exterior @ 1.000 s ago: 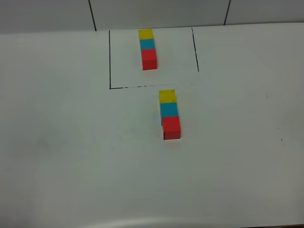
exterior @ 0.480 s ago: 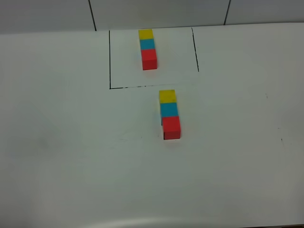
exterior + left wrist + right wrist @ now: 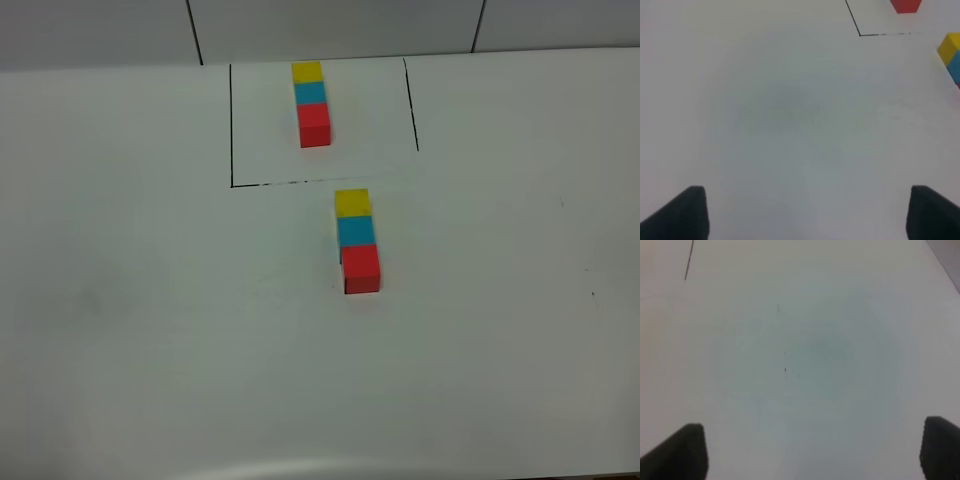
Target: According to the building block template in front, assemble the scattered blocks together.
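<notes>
The building block template is a yellow, cyan-blue and red row inside a thin black outline at the table's far middle. Just in front of the outline, the scattered blocks stand joined in one row: yellow block, cyan-blue block, red block. Neither arm shows in the exterior high view. In the left wrist view my left gripper is open over bare table, with the yellow block and cyan-blue block at the frame's edge. My right gripper is open over bare table too.
The white table runs wide on both sides. A grey wall with dark seams stands behind it. The table's near edge curves along the front.
</notes>
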Available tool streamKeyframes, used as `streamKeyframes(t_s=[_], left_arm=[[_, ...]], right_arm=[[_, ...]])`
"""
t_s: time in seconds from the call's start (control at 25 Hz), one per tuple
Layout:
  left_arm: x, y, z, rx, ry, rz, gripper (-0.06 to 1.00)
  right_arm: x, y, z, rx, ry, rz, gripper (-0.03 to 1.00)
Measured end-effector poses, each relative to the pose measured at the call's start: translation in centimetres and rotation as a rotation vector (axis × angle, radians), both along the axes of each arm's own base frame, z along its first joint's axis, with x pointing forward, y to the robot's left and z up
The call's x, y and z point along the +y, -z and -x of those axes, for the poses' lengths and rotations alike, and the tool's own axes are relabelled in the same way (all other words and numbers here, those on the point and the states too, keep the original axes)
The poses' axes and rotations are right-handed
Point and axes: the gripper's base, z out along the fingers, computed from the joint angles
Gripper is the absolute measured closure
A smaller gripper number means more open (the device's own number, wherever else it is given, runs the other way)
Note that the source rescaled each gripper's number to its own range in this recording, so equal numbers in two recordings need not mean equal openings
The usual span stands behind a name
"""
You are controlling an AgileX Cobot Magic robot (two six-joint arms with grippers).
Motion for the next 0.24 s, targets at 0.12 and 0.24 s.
streamKeyframes(t_s=[0.12, 0.24], left_arm=[[0.0, 0.0, 0.0, 0.0, 0.0, 0.0, 0.1], [0.0, 0.0, 0.0, 0.0, 0.0, 0.0, 0.1]], right_arm=[[0.0, 0.0, 0.0, 0.0, 0.0, 0.0, 0.24], [0.0, 0.0, 0.0, 0.0, 0.0, 0.0, 0.24]])
